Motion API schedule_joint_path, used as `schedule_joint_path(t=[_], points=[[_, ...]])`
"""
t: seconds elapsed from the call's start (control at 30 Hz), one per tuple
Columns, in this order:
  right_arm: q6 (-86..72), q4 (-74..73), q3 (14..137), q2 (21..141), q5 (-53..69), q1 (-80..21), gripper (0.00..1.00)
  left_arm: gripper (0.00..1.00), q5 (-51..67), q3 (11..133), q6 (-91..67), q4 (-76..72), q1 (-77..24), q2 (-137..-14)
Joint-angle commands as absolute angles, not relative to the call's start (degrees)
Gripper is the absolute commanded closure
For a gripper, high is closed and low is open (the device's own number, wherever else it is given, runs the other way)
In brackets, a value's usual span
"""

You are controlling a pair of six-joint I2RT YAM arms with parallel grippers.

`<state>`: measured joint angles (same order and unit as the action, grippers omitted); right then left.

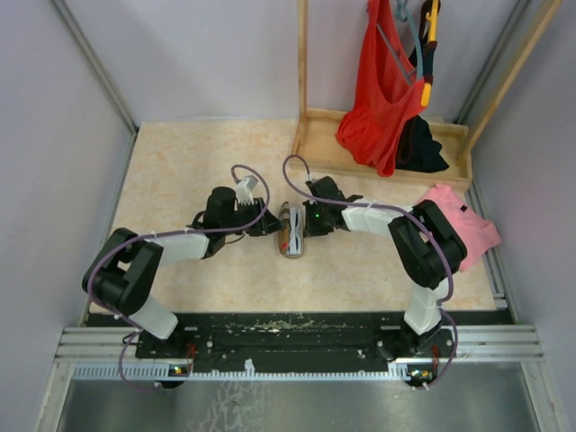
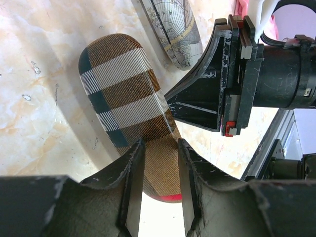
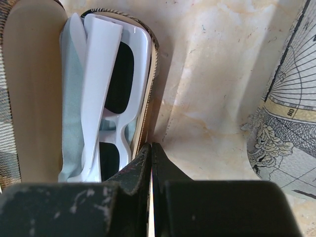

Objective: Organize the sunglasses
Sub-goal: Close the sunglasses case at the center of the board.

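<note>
The brown-striped case (image 1: 292, 230) lies open between both arms. In the right wrist view the white sunglasses (image 3: 106, 74) lie folded inside it on a light blue cloth (image 3: 71, 103), with the lid standing at the left. My right gripper (image 3: 151, 146) is shut and empty, its tip at the case's right rim. My left gripper (image 2: 160, 143) is slightly open, and its fingers sit over the outside of the case's striped lid (image 2: 123, 89). The dark wire pair is out of view.
A closed grey-patterned case (image 3: 291, 113) lies just right of the brown one and also shows in the left wrist view (image 2: 173, 24). A wooden rack (image 1: 378, 117) with a red garment (image 1: 382, 90) stands at the back right. A pink cloth (image 1: 468, 225) lies at the right.
</note>
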<state>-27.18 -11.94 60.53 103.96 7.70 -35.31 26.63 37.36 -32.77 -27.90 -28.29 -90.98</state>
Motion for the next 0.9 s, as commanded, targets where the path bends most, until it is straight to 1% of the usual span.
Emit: schedule_joint_path(t=[0.0, 0.5, 0.87], points=[[-28.08, -8.4, 62.96, 104.64, 10.08, -35.33, 1.0, 0.61, 27.49, 38.65, -32.48, -28.87, -29.47, -92.16], [-28.38, -7.62, 62.5, 104.83, 10.81, -35.34, 1.0, 0.62, 26.53, 41.18, -31.64, -26.47, -31.44, -96.73], [-28.56, -7.21, 62.31, 104.66, 10.04, -35.33, 1.0, 0.62, 26.27, 40.89, -31.52, -27.04, -32.19, -98.94]])
